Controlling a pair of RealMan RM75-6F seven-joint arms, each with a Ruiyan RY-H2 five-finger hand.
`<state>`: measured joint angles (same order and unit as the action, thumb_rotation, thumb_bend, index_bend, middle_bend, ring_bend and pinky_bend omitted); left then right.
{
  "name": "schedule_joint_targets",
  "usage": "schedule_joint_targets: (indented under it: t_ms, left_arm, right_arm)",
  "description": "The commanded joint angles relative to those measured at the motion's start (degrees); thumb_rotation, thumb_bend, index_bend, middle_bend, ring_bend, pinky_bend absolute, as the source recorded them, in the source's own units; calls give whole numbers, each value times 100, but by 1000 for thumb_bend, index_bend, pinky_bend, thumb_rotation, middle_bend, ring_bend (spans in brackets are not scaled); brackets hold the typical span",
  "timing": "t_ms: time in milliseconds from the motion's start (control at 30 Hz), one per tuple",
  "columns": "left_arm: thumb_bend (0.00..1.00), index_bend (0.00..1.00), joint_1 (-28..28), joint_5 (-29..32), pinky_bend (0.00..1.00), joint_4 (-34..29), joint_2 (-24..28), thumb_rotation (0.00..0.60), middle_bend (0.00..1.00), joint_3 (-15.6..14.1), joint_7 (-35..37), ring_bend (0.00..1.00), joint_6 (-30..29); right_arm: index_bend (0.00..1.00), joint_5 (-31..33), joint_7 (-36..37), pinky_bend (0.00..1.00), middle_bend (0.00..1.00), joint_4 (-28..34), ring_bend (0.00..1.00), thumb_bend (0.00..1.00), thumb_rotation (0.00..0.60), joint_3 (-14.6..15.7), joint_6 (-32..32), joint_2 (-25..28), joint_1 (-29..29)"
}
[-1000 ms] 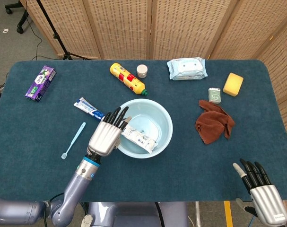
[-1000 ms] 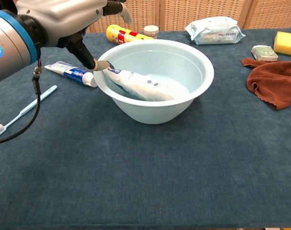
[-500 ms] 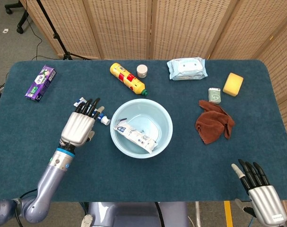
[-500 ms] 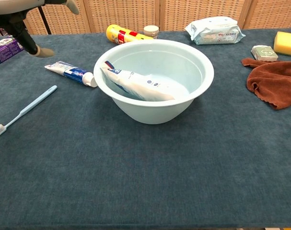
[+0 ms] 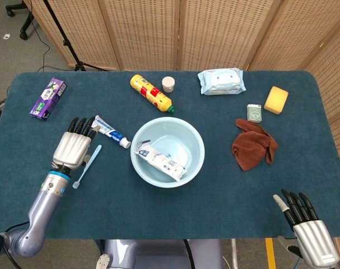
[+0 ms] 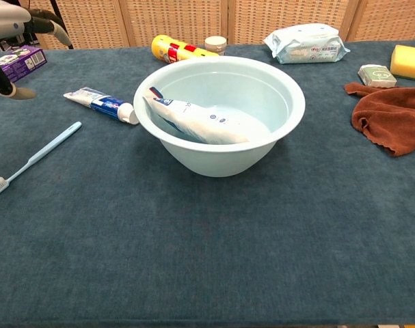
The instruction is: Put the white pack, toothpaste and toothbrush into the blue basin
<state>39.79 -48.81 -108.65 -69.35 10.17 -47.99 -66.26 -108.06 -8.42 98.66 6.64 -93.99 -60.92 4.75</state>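
The left hand (image 5: 73, 147) hovers empty, fingers spread, beside the toothbrush (image 5: 87, 166), which lies on the desk (image 5: 214, 202) with its bristles toward the robot. The toothpaste (image 5: 111, 131) lies slantwise, cap toward the blue basin (image 5: 193, 134). The white pack (image 5: 159, 161), its print unreadable, rests slanted inside the basin. The right hand (image 5: 307, 230) is open and empty at the desk's near edge.

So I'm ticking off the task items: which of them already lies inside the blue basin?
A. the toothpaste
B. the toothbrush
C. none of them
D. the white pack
D: the white pack lies slanted inside the blue basin, while the toothpaste and the toothbrush are both on the table to the basin's left, near the left hand.
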Motion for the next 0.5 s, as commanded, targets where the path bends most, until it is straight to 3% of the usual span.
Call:
schedule_joint_targets:
  t_ms: [33, 500]
  left_arm:
    - [248, 0, 73, 207, 53, 211, -37, 600, 0, -57, 66, 0, 184]
    - [250, 0, 494, 527, 53, 1070, -476, 600, 0, -3, 405, 0, 733]
  right_arm:
    - [59, 12, 7, 0, 0, -3, 0, 107, 600, -1, 13, 0, -5]
    - [60, 90, 54, 0, 0, -9, 0, 105, 600, -16, 76, 3, -32]
